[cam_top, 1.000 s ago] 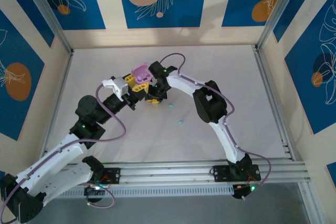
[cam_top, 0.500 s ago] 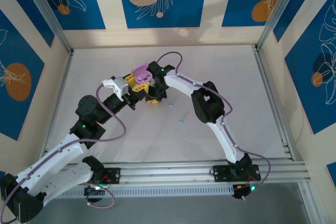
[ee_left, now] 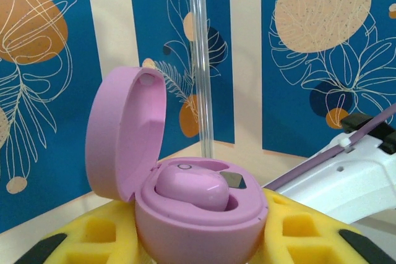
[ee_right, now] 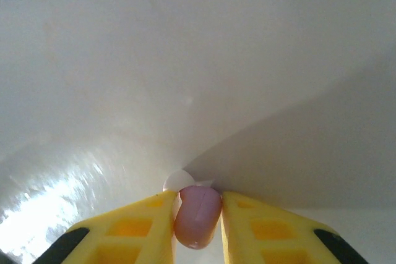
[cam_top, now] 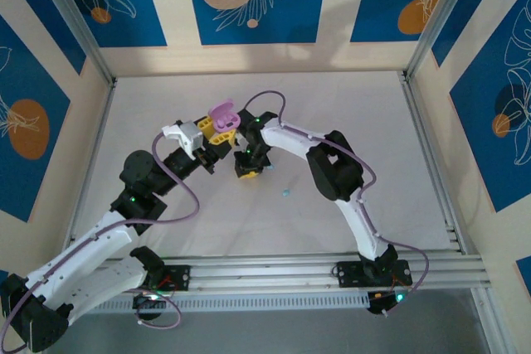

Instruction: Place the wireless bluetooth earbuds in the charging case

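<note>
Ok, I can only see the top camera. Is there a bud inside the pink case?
Observer: Yes. On the left wrist camera, one pink earbud sits in the open charging case, lid tipped up.
Operator: Is the right tool holding anything?
Observer: Yes, its wrist camera shows the right tool pinching a second pink earbud.
Operator: What's under it?
Observer: The white table; the case isn't below it.
</note>
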